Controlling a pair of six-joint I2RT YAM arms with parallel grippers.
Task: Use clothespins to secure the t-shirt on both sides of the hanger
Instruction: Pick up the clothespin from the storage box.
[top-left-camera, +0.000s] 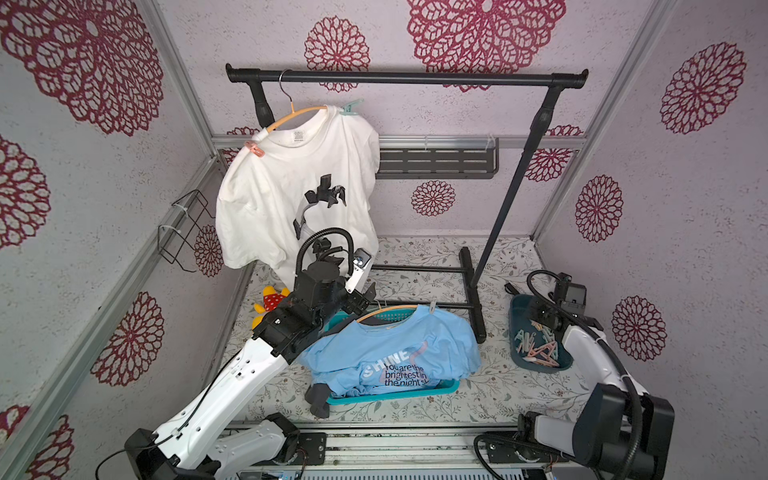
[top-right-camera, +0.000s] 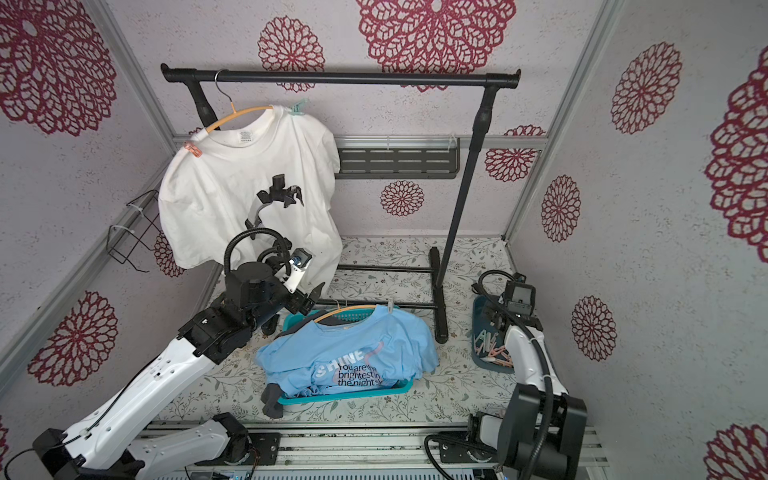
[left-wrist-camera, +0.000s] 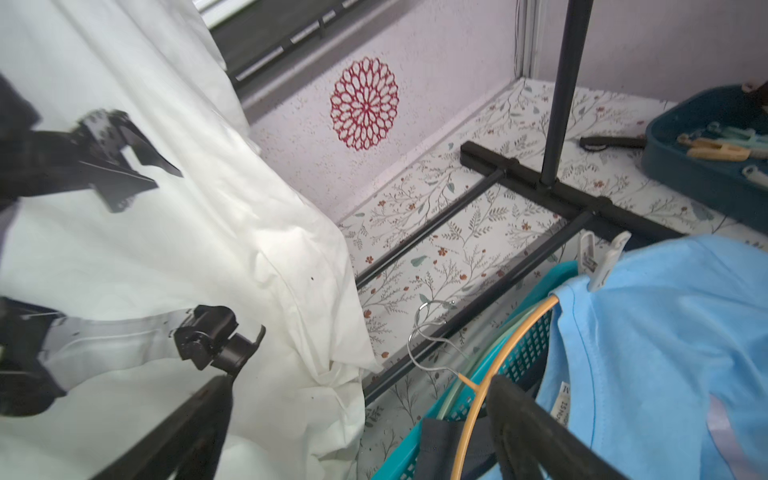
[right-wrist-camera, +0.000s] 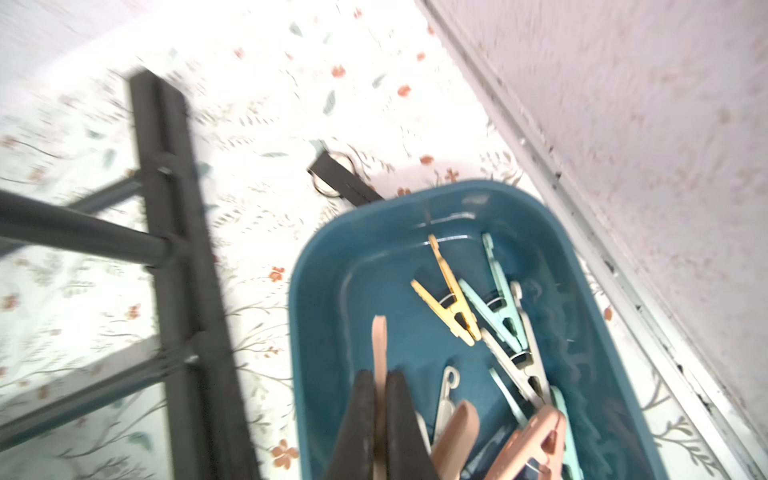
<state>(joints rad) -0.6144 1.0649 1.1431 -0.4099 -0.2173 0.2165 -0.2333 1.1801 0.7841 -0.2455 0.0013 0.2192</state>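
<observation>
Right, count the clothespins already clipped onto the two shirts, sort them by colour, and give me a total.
Pink clothespin, on the white shirt: 1
Green clothespin, on the white shirt: 1
White clothespin, on the blue shirt: 1
Total: 3

Bright overall; wrist blur, probably motion

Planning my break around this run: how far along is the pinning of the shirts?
Done: the white t-shirt hangs on the rack with a pink clip and a green clip at its shoulders. In hand: the right gripper is shut on a pink clothespin at the tray; the left gripper is open by the blue t-shirt. Left: that shirt shows one whitish clip; its other side needs one.
</observation>
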